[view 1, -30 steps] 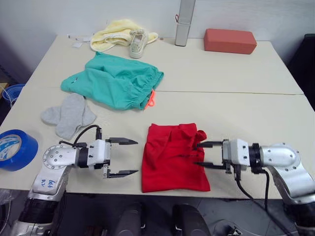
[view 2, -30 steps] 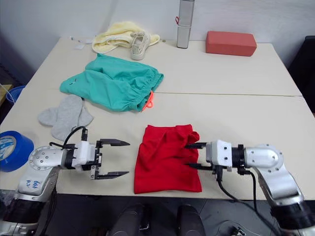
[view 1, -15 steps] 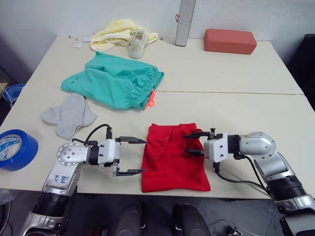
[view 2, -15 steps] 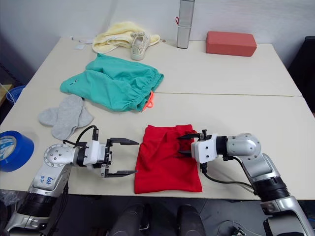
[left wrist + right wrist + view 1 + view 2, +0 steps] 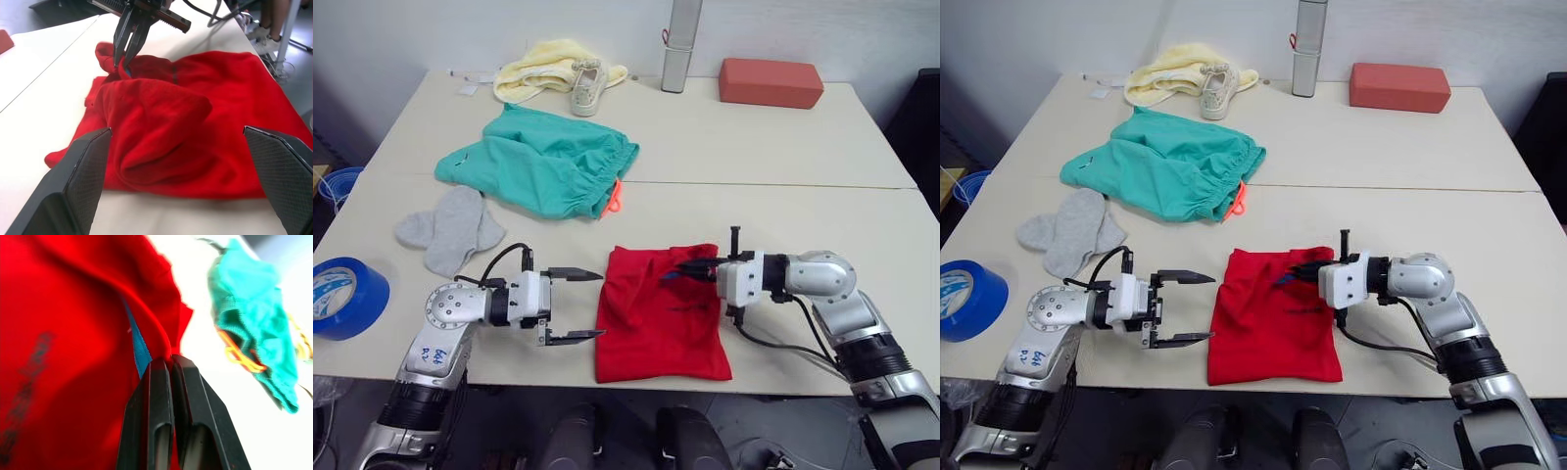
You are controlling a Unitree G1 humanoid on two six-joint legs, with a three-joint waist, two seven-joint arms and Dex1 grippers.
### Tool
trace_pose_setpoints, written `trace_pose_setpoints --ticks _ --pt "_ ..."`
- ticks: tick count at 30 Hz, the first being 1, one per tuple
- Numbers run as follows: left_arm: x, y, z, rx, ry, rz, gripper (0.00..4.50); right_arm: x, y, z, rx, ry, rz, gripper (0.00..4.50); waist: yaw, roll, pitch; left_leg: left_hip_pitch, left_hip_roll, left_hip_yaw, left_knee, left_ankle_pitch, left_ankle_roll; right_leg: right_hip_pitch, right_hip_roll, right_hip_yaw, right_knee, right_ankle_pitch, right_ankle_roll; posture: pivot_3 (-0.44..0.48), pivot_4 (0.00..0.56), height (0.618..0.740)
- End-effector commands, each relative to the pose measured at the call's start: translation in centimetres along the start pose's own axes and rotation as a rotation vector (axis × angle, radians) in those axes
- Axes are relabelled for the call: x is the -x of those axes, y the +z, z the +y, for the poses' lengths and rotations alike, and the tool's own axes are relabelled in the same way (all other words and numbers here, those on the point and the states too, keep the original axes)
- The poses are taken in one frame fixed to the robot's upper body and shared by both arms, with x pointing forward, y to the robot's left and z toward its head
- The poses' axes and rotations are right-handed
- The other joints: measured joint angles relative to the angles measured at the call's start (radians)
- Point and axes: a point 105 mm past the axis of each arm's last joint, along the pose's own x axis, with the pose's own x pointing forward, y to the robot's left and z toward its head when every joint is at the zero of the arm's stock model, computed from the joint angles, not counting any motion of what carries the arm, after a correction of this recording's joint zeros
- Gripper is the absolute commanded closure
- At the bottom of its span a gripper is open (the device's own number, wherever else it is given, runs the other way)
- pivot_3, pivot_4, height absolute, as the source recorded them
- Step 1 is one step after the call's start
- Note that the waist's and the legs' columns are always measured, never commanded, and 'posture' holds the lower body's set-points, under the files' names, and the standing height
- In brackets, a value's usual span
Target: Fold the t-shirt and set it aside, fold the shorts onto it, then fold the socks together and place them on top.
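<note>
The two eye views look from the robot's head, forward and down across the whole table (image 5: 783, 211), far enough back that its far edge lies along the upper part of the frame. They share nearly the same scene, set slightly sideways from one another. The left wrist view sits low, just above the tabletop, facing across the t-shirt (image 5: 195, 122) toward the right gripper (image 5: 126, 61) at the upper left of its frame. The right wrist view is very close to the red cloth, looking along its own fingers (image 5: 161, 421), with the shorts (image 5: 254, 328) at the upper right of its frame.
</note>
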Motion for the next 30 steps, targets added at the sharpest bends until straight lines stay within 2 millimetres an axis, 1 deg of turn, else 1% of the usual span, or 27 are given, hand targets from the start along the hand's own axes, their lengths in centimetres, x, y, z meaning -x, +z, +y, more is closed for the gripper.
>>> trace_pose_setpoints --ticks 1,3,6,8,11,13,14,15,18,20,21,23,25,26,27,29,30 --pt "0.3 0.7 0.9 0.001 0.052 -0.03 0.0 0.4 0.1 -1.9 -0.108 -0.122 -0.005 4.49 0.0 0.0 0.0 0.0 0.0 0.0 0.0 0.0 0.0 0.0 0.0 0.0 0.0 0.0 0.0 0.0 0.15 0.74" --pt "0.4 0.6 1.1 0.015 0.067 -0.03 0.0 0.2 -0.6 -2.0 -0.166 -0.143 0.025 4.49 0.0 0.0 0.0 0.0 0.0 0.0 0.0 0.0 0.0 0.0 0.0 0.0 0.0 0.0 0.0 0.0 0.15 0.74" --pt "0.4 0.4 1.3 0.039 0.089 -0.03 0.0 -0.2 -2.3 -1.9 -0.285 -0.189 0.099 4.49 0.0 0.0 0.0 0.0 0.0 0.0 0.0 0.0 0.0 0.0 0.0 0.0 0.0 0.0 0.0 0.0 0.15 0.74" --pt "0.4 0.3 1.6 0.055 0.11 -0.026 0.0 -0.2 -3.4 -1.9 -0.334 -0.229 0.145 4.49 0.0 0.0 0.0 0.0 0.0 0.0 0.0 0.0 0.0 0.0 0.0 0.0 0.0 0.0 0.0 0.0 0.15 0.74" --pt "0.4 0.4 2.0 0.074 0.133 -0.031 0.0 0.0 -3.9 -2.4 -0.378 -0.301 0.161 4.49 0.0 0.0 0.0 0.0 0.0 0.0 0.0 0.0 0.0 0.0 0.0 0.0 0.0 0.0 0.0 0.0 0.15 0.74" --pt "0.4 0.6 2.1 0.112 0.152 -0.05 0.0 0.3 -3.8 -2.8 -0.484 -0.356 0.127 4.49 0.0 0.0 0.0 0.0 0.0 0.0 0.0 0.0 0.0 0.0 0.0 0.0 0.0 0.0 0.0 0.0 0.15 0.74" --pt "0.3 0.7 2.0 0.128 0.15 -0.064 0.0 0.3 -3.7 -2.4 -0.55 -0.34 0.122 4.02 0.001 0.0 0.0 0.0 0.0 0.0 0.0 0.0 0.0 0.0 0.0 0.0 0.0 0.0 0.0 0.0 0.15 0.74" --pt "0.3 0.9 2.0 0.138 0.146 -0.073 0.0 0.3 -3.7 -2.1 -0.592 -0.324 0.121 3.78 0.001 0.0 0.0 0.0 0.0 0.0 0.0 0.0 0.0 0.0 0.0 0.0 0.0 0.0 0.0 0.0 0.15 0.74" --pt "0.0 1.4 1.5 0.154 0.123 -0.102 0.0 0.7 -2.0 -3.5 -0.629 -0.404 -0.016 2.77 0.001 0.0 0.0 0.0 0.0 0.0 -0.001 0.0 0.0 0.0 0.0 0.0 0.0 0.0 0.0 0.0 0.15 0.74" --pt "-0.2 1.7 1.3 0.158 0.115 -0.119 0.0 1.3 -1.2 -3.8 -0.699 -0.415 -0.093 2.08 0.001 0.0 0.0 0.0 0.0 0.0 -0.001 0.0 0.0 0.0 0.0 0.0 0.0 0.0 0.0 0.0 0.15 0.74" --pt "-0.3 1.9 1.2 0.158 0.109 -0.129 0.0 2.0 -0.9 -3.8 -0.726 -0.409 -0.122 1.73 0.001 0.0 0.0 0.0 0.0 0.0 -0.001 0.0 0.0 0.0 0.0 0.0 0.0 0.0 0.0 0.0 0.15 0.74" --pt "-0.6 2.2 0.9 0.157 0.09 -0.14 0.0 3.3 -0.6 -3.8 -0.753 -0.402 -0.151 1.73 0.002 0.0 0.0 0.0 0.0 0.0 -0.002 0.0 0.0 0.0 0.0 0.0 0.0 0.0 0.0 0.0 0.15 0.74" --pt "-1.0 2.3 0.3 0.165 0.037 -0.142 0.0 4.6 -0.2 -3.7 -0.757 -0.395 -0.169 1.73 0.008 0.0 0.0 0.0 0.0 0.0 -0.002 0.0 0.0 0.0 0.0 0.0 0.0 0.0 0.0 0.0 0.15 0.74" --pt "-1.3 2.4 -0.2 0.167 0.0 -0.144 0.38 5.2 0.1 -3.3 -0.745 -0.368 -0.17 1.69 0.008 0.0 0.0 0.0 -0.001 0.0 -0.002 -0.001 0.001 0.0 0.0 0.0 -0.001 0.0 0.0 0.0 0.15 0.74" --pt "-1.5 2.4 -0.7 0.175 -0.037 -0.137 0.62 5.5 0.1 -2.7 -0.733 -0.348 -0.154 1.89 0.007 0.0 0.0 0.0 -0.001 0.0 -0.002 -0.001 0.001 0.0 -0.001 0.0 -0.001 0.0 0.0 0.0 0.15 0.74" --pt "-2.0 2.1 -1.5 0.152 -0.104 -0.114 1.21 5.8 0.3 -1.1 -0.722 -0.265 -0.128 2.26 0.005 0.0 0.0 0.0 -0.001 0.0 -0.002 -0.001 0.001 0.0 -0.001 0.001 -0.001 0.0 0.0 0.0 0.15 0.74" --pt "-2.3 1.9 -1.8 0.144 -0.132 -0.104 1.58 5.7 0.2 -0.1 -0.691 -0.224 -0.098 2.6 0.005 0.0 0.0 0.0 -0.001 0.0 -0.002 -0.001 0.001 0.0 -0.001 0.001 -0.002 0.0 0.0 0.0 0.15 0.74"
